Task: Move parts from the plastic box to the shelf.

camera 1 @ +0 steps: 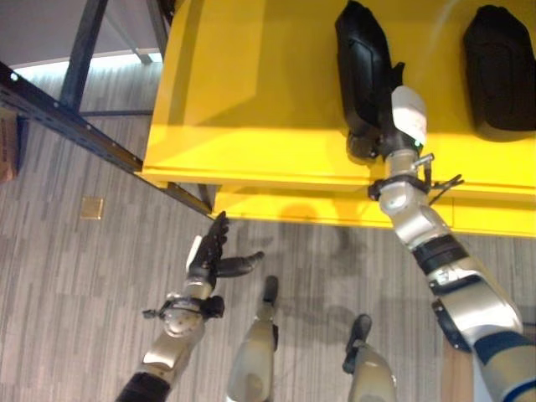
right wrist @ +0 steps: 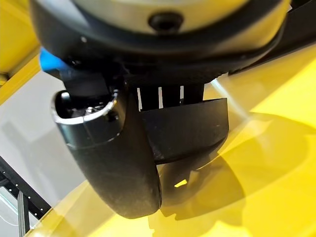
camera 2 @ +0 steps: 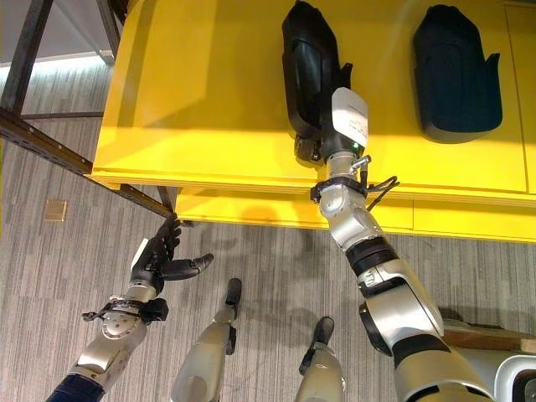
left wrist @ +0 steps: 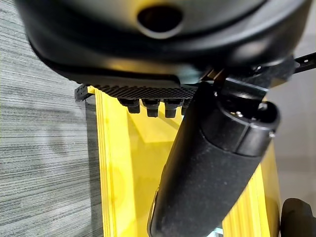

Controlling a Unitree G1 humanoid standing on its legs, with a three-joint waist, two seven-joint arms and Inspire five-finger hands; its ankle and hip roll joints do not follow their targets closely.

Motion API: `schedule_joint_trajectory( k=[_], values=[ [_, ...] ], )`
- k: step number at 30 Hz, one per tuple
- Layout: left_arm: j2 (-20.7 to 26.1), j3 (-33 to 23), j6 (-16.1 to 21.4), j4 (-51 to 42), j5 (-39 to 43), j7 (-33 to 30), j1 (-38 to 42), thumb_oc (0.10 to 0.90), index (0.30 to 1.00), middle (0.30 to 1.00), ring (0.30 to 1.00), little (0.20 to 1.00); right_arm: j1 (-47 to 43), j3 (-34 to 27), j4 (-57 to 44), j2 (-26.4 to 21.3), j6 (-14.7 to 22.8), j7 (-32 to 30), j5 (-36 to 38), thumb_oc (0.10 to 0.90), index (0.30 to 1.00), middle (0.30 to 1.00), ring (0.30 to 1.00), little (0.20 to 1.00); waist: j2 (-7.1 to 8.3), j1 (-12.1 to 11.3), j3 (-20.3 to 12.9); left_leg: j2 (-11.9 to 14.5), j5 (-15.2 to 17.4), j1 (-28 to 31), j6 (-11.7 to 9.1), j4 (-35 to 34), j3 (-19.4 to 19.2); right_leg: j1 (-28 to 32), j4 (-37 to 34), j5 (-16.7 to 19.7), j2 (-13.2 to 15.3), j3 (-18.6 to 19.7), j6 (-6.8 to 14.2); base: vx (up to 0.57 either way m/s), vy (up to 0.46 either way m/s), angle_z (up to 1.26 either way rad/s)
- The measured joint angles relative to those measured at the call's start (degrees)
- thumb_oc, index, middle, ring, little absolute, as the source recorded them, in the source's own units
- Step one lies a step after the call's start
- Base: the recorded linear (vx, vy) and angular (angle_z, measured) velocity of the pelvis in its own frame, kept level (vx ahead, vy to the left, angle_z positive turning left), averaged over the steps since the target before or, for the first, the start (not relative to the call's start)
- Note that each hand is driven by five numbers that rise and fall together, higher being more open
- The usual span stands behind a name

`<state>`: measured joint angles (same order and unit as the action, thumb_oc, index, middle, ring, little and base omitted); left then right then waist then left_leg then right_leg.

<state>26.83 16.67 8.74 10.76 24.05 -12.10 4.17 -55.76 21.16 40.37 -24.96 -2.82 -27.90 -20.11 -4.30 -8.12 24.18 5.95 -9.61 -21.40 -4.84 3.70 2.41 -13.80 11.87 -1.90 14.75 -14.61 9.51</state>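
Fingers of right hand (camera 1: 368, 138) grip near end of a black moulded plastic part (camera 1: 362, 63) held just over the flat yellow shelf board (camera 1: 251, 92); second black part (camera 1: 500, 67) lies well apart. Left hand (camera 2: 155, 255) hangs spread-fingered above grey floor (camera 2: 50, 285), holding nothing. Right wrist view: thumb (right wrist: 118, 168) curls round part edge (right wrist: 187, 131) over yellow board.

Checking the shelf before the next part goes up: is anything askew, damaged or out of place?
Nothing stands out. One black part is held in the right hand just over the yellow shelf, the other lies on it farther right. The left hand hangs open over the floor.
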Motion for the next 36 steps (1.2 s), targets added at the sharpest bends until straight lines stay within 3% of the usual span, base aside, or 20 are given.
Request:
schedule_joint_trajectory(
  k=[23, 36],
  values=[
    [0.0, -0.04, 0.01, 0.0, 0.02, -0.35, 0.24, 0.9, 1.0, 1.0, 1.0, 1.0, -1.68, 0.63, 0.01, -0.91, -0.37, 0.51, -0.08, 0.4, 0.3, 0.3, 0.3, 0.3, -0.01, -0.33, 0.0, -0.1, -0.03, -0.94, 0.0, 0.11, 0.18, -0.91, 0.13, 0.16, 0.04, -0.17, 0.29, 0.0, 0.0, 0.0],
    [0.0, -0.33, 0.16, 0.01, 0.03, -1.0, 0.27, 0.9, 1.0, 1.0, 1.0, 1.0, -5.62, 8.0, 0.07, -5.0, -1.67, 5.09, -4.88, 0.4, 0.3, 0.3, 0.3, 0.3, -0.02, -0.33, 0.01, -0.11, -0.03, -1.58, 0.0, 0.51, 0.47, -1.19, 0.3, 0.15, -0.01, -0.4, 0.3, 0.0, 0.0, 0.0]
  ],
)
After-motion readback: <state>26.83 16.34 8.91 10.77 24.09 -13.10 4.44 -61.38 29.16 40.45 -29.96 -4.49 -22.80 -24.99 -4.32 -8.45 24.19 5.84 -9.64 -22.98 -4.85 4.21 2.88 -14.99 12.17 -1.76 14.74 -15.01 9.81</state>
